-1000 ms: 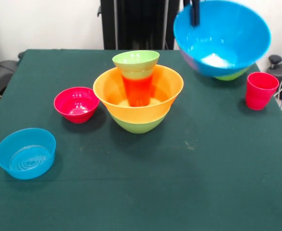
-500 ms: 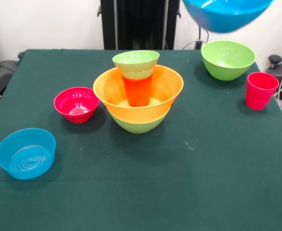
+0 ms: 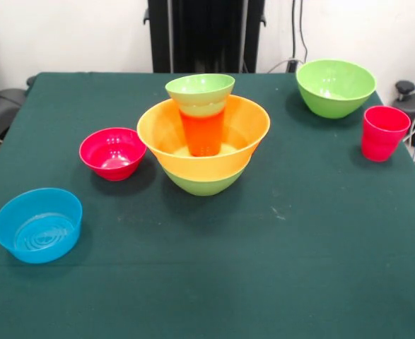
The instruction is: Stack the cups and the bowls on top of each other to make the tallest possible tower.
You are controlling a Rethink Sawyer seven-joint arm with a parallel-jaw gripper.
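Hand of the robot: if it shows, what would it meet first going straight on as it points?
The hand does not show, so its line cannot be told. Coming straight down at the picture's top right, it would probably meet the green bowl first; the red cup stands apart beside it.

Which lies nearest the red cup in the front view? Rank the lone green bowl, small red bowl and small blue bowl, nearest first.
1. The lone green bowl, just behind the red cup, far right.
2. The small red bowl, left of the stack.
3. The small blue bowl, near left corner.
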